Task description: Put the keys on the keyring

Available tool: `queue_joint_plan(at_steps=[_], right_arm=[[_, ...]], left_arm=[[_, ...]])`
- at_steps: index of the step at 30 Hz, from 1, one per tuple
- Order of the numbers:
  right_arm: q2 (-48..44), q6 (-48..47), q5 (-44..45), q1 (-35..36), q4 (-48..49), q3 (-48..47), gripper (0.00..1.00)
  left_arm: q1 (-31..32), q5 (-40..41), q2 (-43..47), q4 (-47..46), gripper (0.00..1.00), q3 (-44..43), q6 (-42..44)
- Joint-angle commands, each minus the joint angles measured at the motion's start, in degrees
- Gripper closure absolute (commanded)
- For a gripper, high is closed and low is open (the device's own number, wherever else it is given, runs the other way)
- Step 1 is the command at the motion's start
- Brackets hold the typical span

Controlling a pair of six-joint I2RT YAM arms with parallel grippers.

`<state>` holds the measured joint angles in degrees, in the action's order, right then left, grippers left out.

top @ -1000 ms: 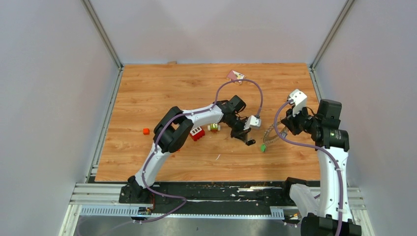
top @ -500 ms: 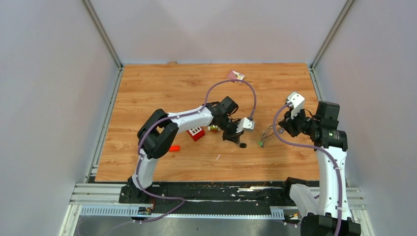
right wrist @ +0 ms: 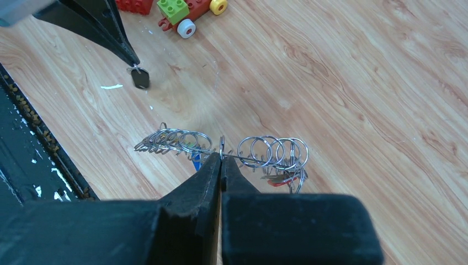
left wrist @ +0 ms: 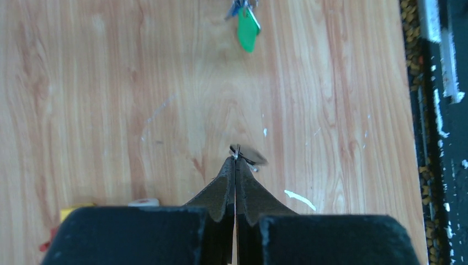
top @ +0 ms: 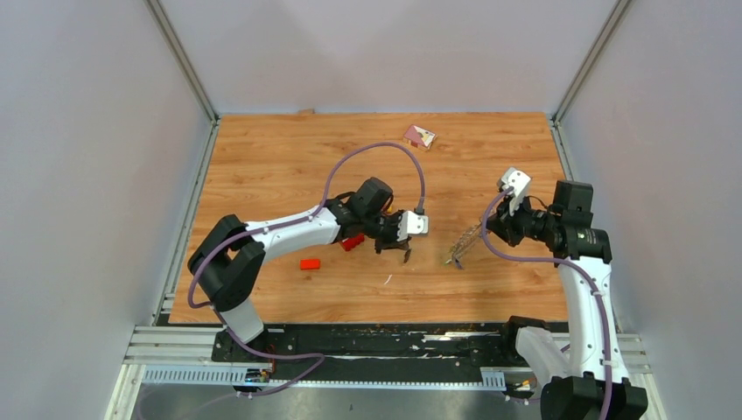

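My left gripper [top: 404, 255] is shut, and its fingertips [left wrist: 236, 158] pinch the small ring of a black-headed key [left wrist: 253, 156] that hangs just above the wood. That black key [right wrist: 140, 78] also shows in the right wrist view, under the left fingers [right wrist: 118, 38]. To its right, my right gripper [right wrist: 221, 158] is shut on the wire of the keyring [right wrist: 187, 141], held off the table and strung with several small rings. The keyring [top: 462, 244] hangs tilted between the two arms. A green key [left wrist: 248, 30], a blue key [right wrist: 196, 161] and a red key [right wrist: 278, 179] dangle from it.
A red brick [top: 310, 263] lies left of the left gripper. A red-and-yellow toy car [right wrist: 187, 15] with a green block stands behind it, partly hidden in the top view. A pink card [top: 419, 136] lies at the back. A white scrap [left wrist: 299, 200] lies near the black front rail [left wrist: 436, 132].
The left arm has swung left and up with the black key, its jaws staying shut. The right gripper has carried the keyring a little to the left.
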<state>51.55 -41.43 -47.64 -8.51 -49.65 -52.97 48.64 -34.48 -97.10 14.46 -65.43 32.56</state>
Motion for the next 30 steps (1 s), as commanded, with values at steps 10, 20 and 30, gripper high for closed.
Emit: queue_joint_plan(at_steps=[10,20,30], right_arm=[[-1.32,0.41,-1.98,0.27,5.75,1.98,1.0],[-1.5,1.02,-0.58,0.25,6.67,2.49,1.0],[-1.71,0.55,0.88,0.25,6.49,3.15,1.0]], left_arm=[[2.42,8.41,-0.35,-7.84,1.0,6.52,0.07],[6.35,9.49,-8.07,-5.98,1.0,1.2,-1.16],[7.17,11.59,-9.04,-1.87,0.74,-1.11,-1.06]])
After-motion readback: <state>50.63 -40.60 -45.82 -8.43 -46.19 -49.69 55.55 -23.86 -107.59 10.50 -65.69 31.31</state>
